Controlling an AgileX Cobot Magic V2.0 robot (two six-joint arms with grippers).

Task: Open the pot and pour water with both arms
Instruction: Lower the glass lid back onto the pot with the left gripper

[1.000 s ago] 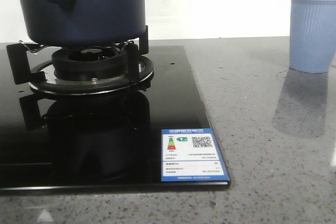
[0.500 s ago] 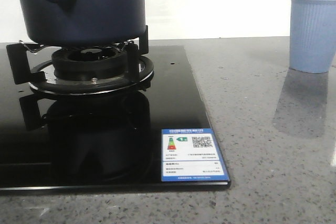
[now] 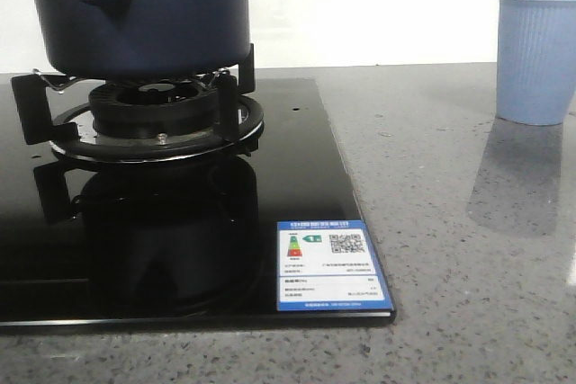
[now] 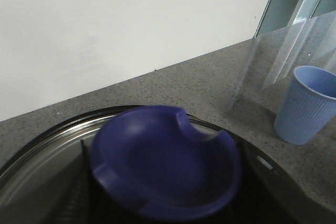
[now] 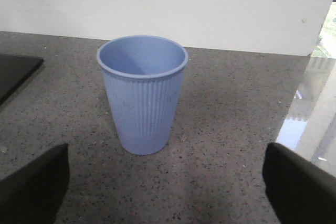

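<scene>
Black glass fills the near foreground: the cooktop (image 3: pixel 180 258) lies flat on the speckled grey counter (image 3: pixel 450 249), its front right corner carrying a blue-bordered energy label (image 3: pixel 330 264) with a coloured efficiency scale and a QR code; the print is too small to read. Behind it the burner (image 3: pixel 148 123) and its pan supports hold the pot (image 3: pixel 135 11), dark navy with its stubby holed handle turned toward the front left, seated there as a pot would be for heating. In the left wrist view a navy knob-like piece (image 4: pixel 165 163) sits on a glass lid (image 4: pixel 47 156), so the pot looks to be still covered. The left gripper's dark fingers show blurred there, closed in about the knob. The right gripper (image 5: pixel 168 182) is spread wide, empty, its dark fingers (image 5: pixel 31 182) flanking the ribbed pale blue cup (image 5: pixel 143 93), which stands upright far right, well apart from the pot, likely awaiting the pour.
</scene>
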